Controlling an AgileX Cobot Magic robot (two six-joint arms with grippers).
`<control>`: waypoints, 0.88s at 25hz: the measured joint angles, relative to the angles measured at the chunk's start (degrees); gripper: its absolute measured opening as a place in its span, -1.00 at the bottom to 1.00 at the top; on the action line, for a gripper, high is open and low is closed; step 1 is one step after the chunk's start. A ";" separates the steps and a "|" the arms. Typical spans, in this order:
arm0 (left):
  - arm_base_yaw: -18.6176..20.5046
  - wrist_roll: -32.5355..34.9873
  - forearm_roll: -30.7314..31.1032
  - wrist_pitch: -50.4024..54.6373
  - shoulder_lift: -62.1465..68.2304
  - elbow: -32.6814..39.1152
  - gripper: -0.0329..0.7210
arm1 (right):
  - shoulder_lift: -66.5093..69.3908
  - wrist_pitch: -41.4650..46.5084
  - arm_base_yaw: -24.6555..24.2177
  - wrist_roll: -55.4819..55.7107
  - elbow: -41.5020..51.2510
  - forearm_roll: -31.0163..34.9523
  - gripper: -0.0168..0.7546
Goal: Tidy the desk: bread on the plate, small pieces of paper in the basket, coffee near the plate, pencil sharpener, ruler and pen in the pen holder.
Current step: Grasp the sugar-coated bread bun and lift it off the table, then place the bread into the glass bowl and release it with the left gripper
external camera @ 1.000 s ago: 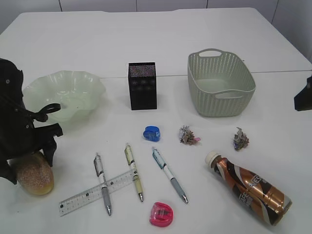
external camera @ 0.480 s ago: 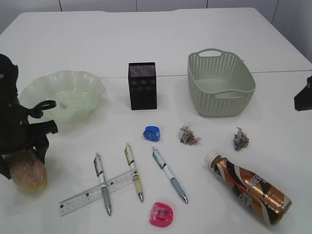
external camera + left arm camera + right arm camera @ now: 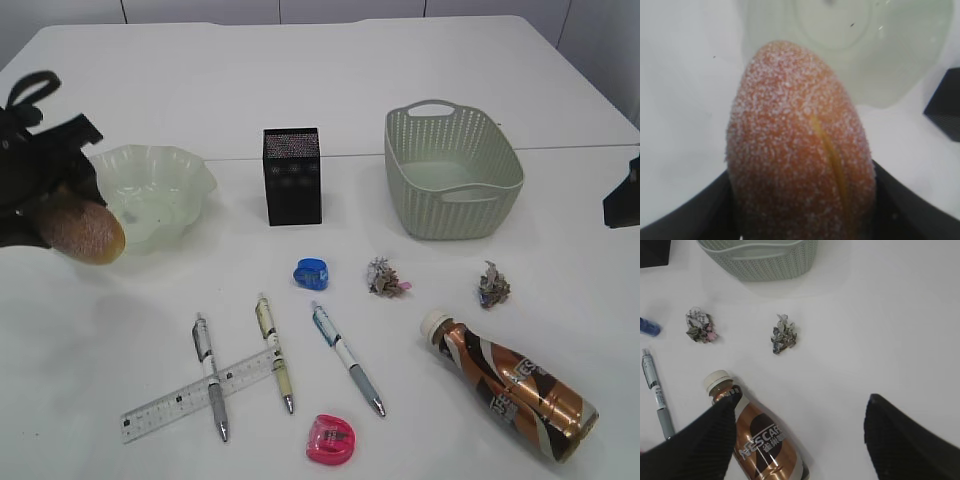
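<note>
The left claw [image 3: 62, 222] grips the bread [image 3: 82, 232], clear of the tabletop [image 3: 400, 80] at the near left edge of the plate [image 3: 155, 190]. In the left wrist view the bread [image 3: 800, 150] fills the middle of the picture, its sugary crust wedged between the two dark jaws at the lower corners, with the plate [image 3: 900, 60] beyond it and a corner of the pen holder [image 3: 946, 102] at the right edge.

The right claw [image 3: 800, 432] stands wide open and holds nothing. It hangs above the tabletop, with the coffee [image 3: 757, 437] lying on its side just beside the left jaw, white cap pointing away from the claw. In the exterior view only a dark part of the right arm shows at the right edge.

The pen holder [image 3: 292, 175] stands upright between the plate and the basket [image 3: 452, 170]. Two paper scraps [image 3: 387, 277] [image 3: 493, 285] lie in front of the basket, well apart from each other, and a blue sharpener [image 3: 311, 273] lies left of them. Nearer the front lie three pens [image 3: 210, 377] [image 3: 275, 352] [image 3: 347, 358], the ruler [image 3: 200, 395] crossing under or over two of them, a pink sharpener [image 3: 331, 439], and the coffee [image 3: 510, 385] at the right.
</note>
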 joint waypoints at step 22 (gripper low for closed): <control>5.05 0.00 -4.26 -2.02 26.53 -34.32 0.35 | 1.95 0.88 0.00 -0.32 0.00 -2.44 0.56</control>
